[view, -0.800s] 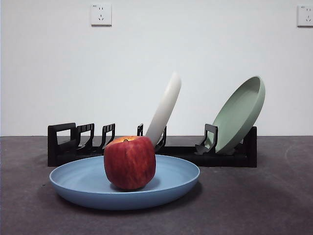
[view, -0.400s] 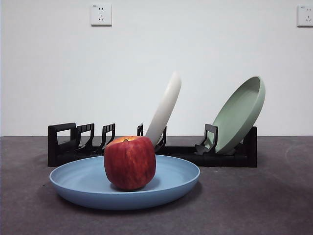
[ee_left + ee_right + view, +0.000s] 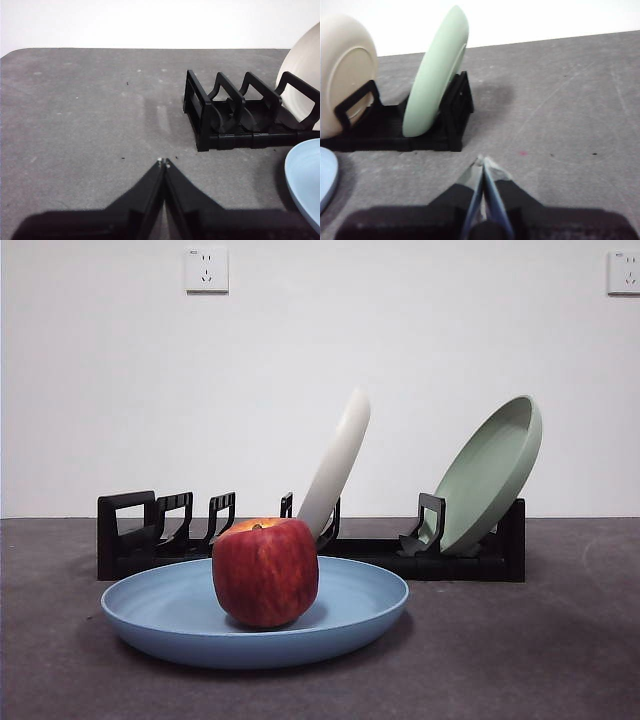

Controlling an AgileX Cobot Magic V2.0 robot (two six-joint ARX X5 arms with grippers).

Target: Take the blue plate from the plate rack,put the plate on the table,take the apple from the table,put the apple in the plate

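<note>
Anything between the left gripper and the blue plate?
Nothing: in the left wrist view, bare table separates the left gripper from the blue plate.

A staged test bench, most likely in a laboratory, is suggested rather than a lived-in kitchen. A bare white wall point(image 3: 400, 360) is seen at the far side, fitted only with two wall sockets point(image 3: 206, 270). The dark grey table point(image 3: 520, 660) is occupied merely by a black plate rack point(image 3: 130, 535), a few dishes and a red apple.
</note>
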